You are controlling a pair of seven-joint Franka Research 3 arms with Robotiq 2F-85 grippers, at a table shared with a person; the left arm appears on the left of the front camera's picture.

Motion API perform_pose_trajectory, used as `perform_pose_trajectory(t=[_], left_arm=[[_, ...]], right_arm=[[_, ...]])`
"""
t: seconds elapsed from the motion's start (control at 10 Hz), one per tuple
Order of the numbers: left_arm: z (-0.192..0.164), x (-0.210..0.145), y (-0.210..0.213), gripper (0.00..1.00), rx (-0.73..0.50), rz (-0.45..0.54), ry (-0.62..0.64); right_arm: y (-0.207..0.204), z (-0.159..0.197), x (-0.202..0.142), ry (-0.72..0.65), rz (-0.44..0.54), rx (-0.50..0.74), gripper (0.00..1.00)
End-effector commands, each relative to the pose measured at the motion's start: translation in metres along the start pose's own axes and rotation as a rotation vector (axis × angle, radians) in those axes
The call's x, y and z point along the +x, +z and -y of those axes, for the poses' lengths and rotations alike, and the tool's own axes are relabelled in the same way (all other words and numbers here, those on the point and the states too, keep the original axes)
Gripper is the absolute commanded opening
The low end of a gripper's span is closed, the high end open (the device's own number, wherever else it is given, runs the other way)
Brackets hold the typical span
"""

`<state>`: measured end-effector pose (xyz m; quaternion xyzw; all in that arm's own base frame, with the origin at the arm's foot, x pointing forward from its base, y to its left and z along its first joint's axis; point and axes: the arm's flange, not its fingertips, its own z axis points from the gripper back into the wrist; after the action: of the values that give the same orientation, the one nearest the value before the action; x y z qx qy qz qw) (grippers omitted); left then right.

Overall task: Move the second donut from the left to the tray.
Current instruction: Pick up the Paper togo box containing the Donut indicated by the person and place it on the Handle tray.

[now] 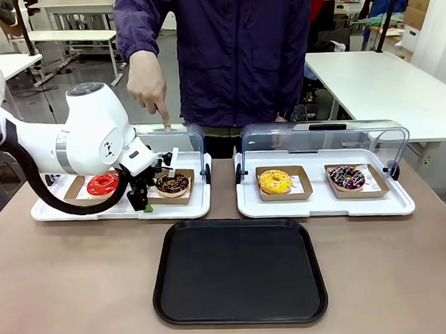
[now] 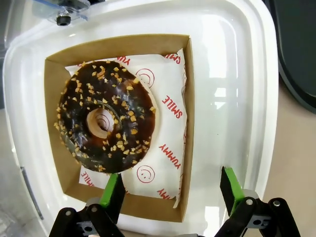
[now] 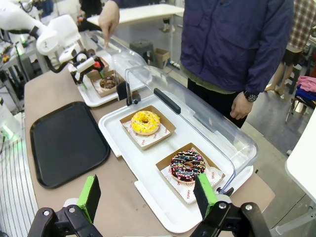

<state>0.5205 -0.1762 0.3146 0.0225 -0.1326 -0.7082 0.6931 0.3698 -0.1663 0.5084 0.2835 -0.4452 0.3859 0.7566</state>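
Beneath the chocolate donut [image 2: 106, 116], the left wrist view reveals red-printed paper [image 2: 168, 128].

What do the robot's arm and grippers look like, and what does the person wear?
The left arm is white and rounded, with a black cable. The left gripper and right gripper are black with green pads. The person wears a dark blue jacket and a wristwatch.

The left arm [image 1: 92, 139] reaches in from the left with its wrist bent downward. The left gripper [image 2: 172, 174] points straight down, jaws standing apart, green pads [image 2: 114, 190] facing each other with nothing pinched between them. The right gripper [image 3: 147, 177] hangs high, tilted downward, jaws wide apart and empty.
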Motion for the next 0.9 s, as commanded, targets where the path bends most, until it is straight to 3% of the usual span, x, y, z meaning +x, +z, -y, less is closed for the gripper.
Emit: perform_pose_trajectory(t=[0.0, 0.1, 0.2, 0.4, 0.5, 0.7, 0.8], left_arm=[[-0.0040, 0.0033, -0.0006, 0.59, -0.001, -0.023, 0.013], [-0.0038, 0.0029, -0.0006, 0.42, -0.005, -0.024, 0.010], [-0.0035, 0.0030, -0.0008, 0.00, -0.008, -0.026, 0.006], [-0.0029, 0.0031, -0.0003, 0.00, -0.014, -0.031, 0.006], [-0.0028, 0.0033, 0.0001, 0.15, -0.018, -0.032, 0.007], [-0.0018, 0.0048, 0.0001, 0.00, -0.042, -0.057, 0.015], [-0.0017, 0.0049, 0.0001, 0.00, -0.052, -0.061, 0.017]], right_arm=[[-0.0008, 0.0032, 0.0025, 0.024, 0.029, -0.002, 1.00], [-0.0008, 0.0032, 0.0025, 0.024, 0.029, -0.002, 1.00], [-0.0008, 0.0032, 0.0025, 0.024, 0.029, -0.002, 1.00], [-0.0008, 0.0032, 0.0025, 0.024, 0.029, -0.002, 1.00], [-0.0008, 0.0032, 0.0025, 0.024, 0.029, -0.002, 1.00], [-0.0008, 0.0032, 0.0025, 0.024, 0.029, -0.002, 1.00], [-0.0008, 0.0032, 0.0025, 0.024, 0.029, -0.002, 1.00]])
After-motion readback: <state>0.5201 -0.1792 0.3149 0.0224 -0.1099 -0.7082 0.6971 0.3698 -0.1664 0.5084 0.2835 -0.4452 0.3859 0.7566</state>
